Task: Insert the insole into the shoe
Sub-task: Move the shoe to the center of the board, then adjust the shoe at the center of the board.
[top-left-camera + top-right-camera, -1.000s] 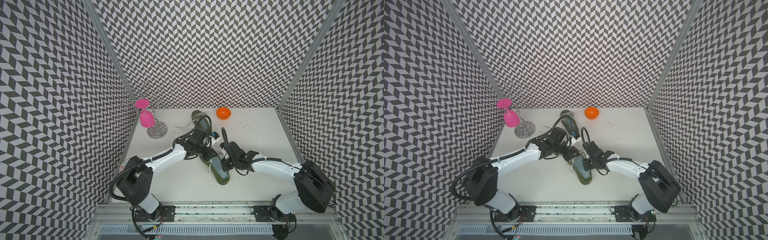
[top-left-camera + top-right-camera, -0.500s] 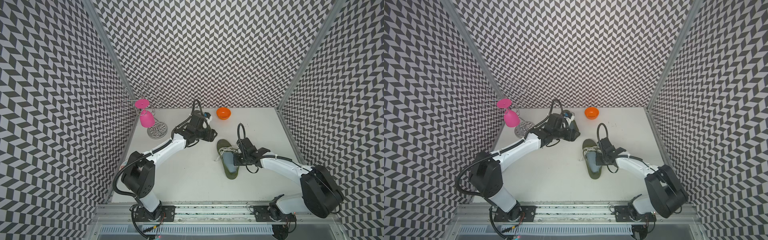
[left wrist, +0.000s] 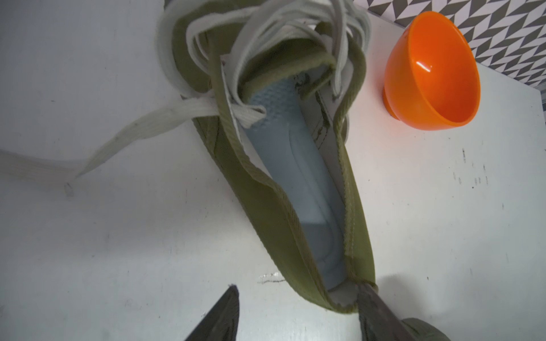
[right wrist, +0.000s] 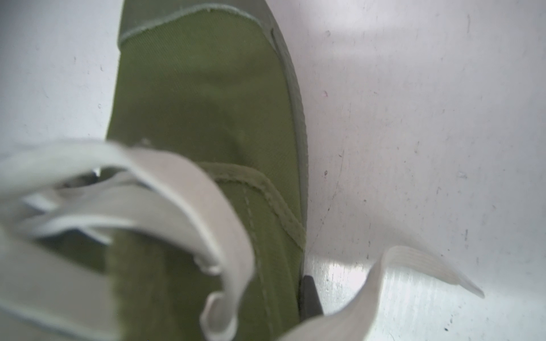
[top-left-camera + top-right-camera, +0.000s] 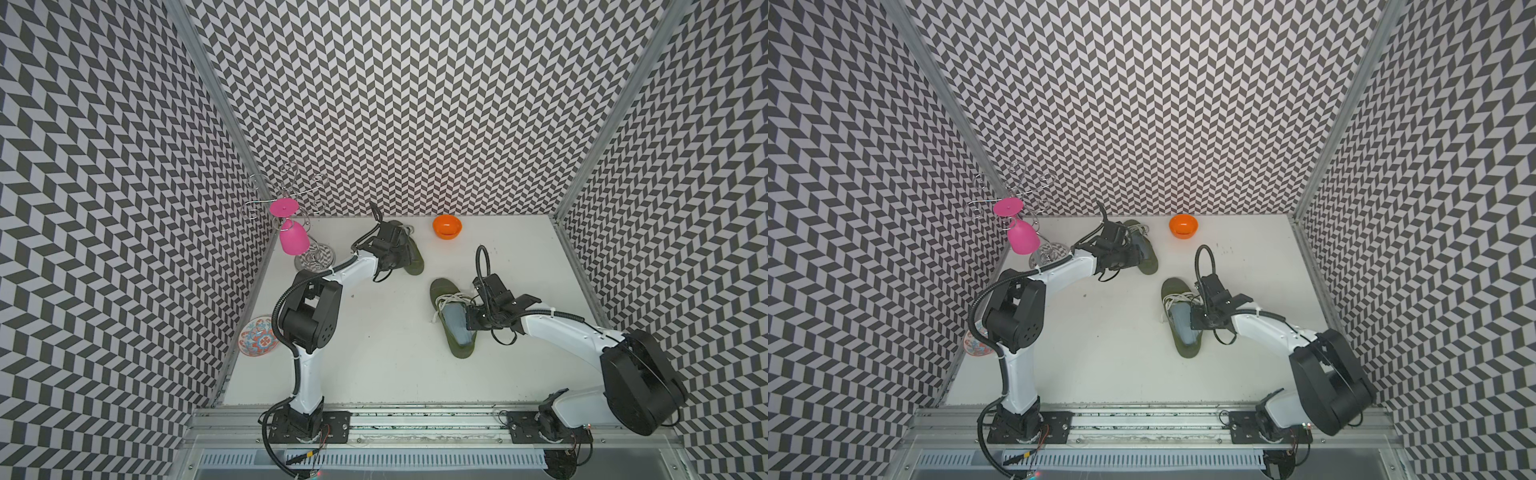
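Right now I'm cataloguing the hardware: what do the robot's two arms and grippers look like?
Both the left arm and right arm have white tubular links and bulky black joint housings. A black cable loops at the right wrist; a corrugated black hose runs along the left arm. The left gripper's fingers are dark, tapering wedges.

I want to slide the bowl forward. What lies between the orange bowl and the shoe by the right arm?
Nothing: only bare white table separates the orange bowl from the toe of that shoe, as both top views show.
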Robot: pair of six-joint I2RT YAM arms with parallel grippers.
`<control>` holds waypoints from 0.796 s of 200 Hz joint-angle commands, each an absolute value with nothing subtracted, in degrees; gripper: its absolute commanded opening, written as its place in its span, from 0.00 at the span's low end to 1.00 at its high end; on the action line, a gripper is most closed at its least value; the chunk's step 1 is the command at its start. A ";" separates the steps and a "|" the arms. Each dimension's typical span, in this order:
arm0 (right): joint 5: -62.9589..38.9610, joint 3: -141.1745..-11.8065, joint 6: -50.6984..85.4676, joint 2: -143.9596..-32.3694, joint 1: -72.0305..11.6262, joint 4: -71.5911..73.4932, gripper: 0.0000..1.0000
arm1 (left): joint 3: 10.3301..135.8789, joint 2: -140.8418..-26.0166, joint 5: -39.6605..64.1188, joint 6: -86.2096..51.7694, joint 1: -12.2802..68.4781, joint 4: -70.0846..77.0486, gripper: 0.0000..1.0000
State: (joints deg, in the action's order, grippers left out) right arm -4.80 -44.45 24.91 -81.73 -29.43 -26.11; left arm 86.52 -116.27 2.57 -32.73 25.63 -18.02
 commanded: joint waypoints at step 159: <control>-6.16 -53.84 26.70 -88.05 -29.34 -19.04 0.00 | 80.00 -111.19 -1.88 -19.27 19.93 -17.24 0.02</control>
State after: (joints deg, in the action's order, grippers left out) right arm -5.56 -49.58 24.88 -85.47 -29.43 -25.21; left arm 82.46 -115.26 -3.14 -23.88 21.30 -17.47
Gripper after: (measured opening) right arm 0.048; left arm 0.063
